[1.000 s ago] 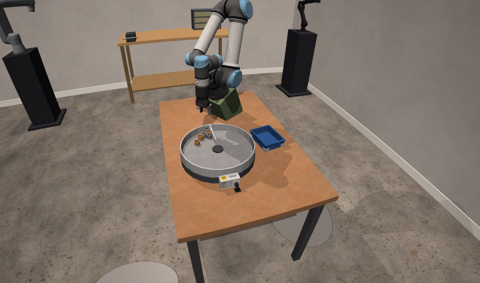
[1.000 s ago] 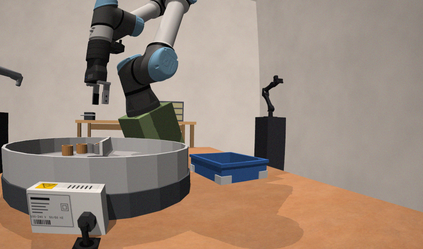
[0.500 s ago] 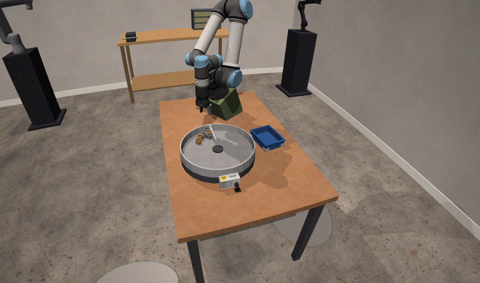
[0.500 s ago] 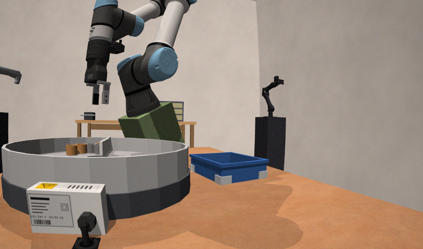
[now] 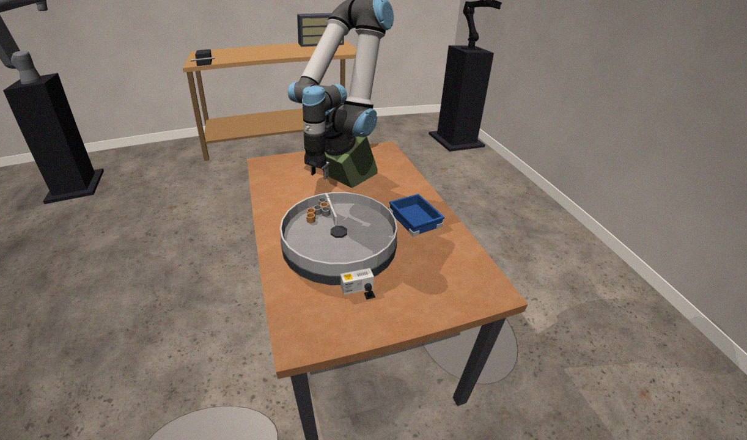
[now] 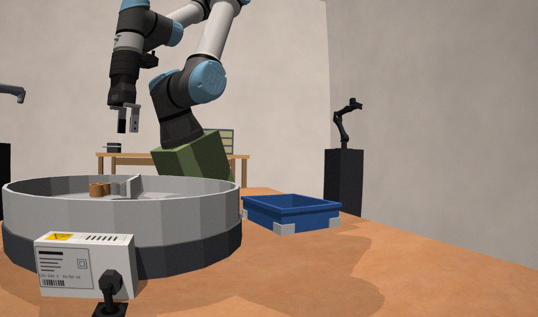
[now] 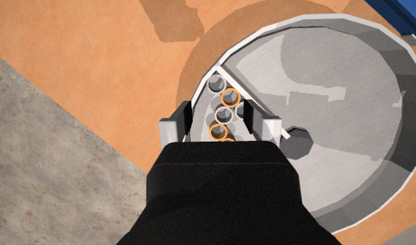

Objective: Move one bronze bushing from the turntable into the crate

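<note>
So the table's got an orange-brown top (image 5: 420, 306) (image 6: 314, 271) (image 7: 75, 68) on dark legs (image 5: 477, 361). Sitting right on it is a big round grey turntable (image 5: 337, 267) (image 6: 121, 220) (image 7: 415, 51), with a blue crate (image 5: 428, 225) (image 6: 310, 220) (image 7: 403, 17) near it. There's also a white label-covered box (image 5: 356, 283) (image 6: 66, 267) just beside the turntable, plus a little black stand (image 5: 369, 294) (image 6: 109, 309) by the box, and a green wedge-shaped block (image 5: 359, 164) (image 6: 192, 157) at the far end.
</note>
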